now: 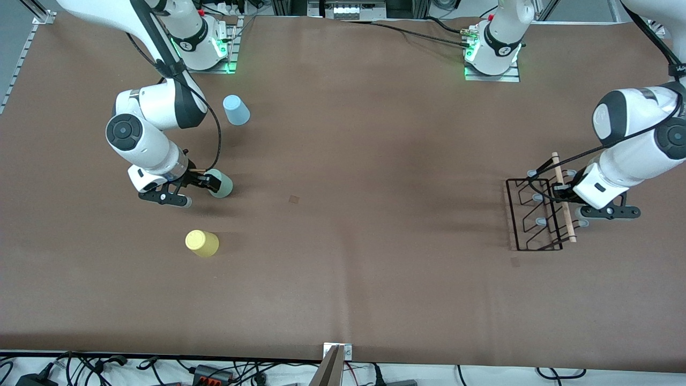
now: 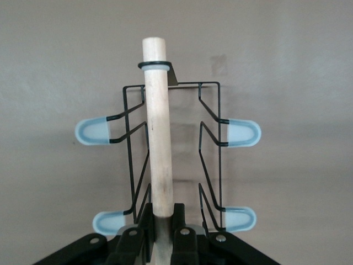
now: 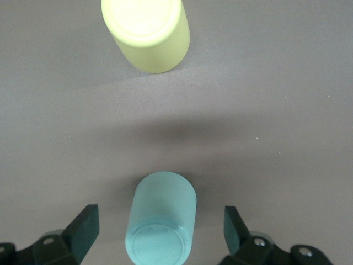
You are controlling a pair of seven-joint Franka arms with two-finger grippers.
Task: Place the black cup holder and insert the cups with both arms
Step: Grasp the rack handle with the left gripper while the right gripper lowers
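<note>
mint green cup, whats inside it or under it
The pale mint green plastic tumbler stands mouth-down on the brown table, closed base up, below the right gripper's open jaws. Its inside and the patch of table beneath are covered.

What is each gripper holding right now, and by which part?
The left gripper is shut on the black cup holder, gripping its wooden rod. The right gripper holds nothing; its jaws stand open above the mint green cup.
</note>
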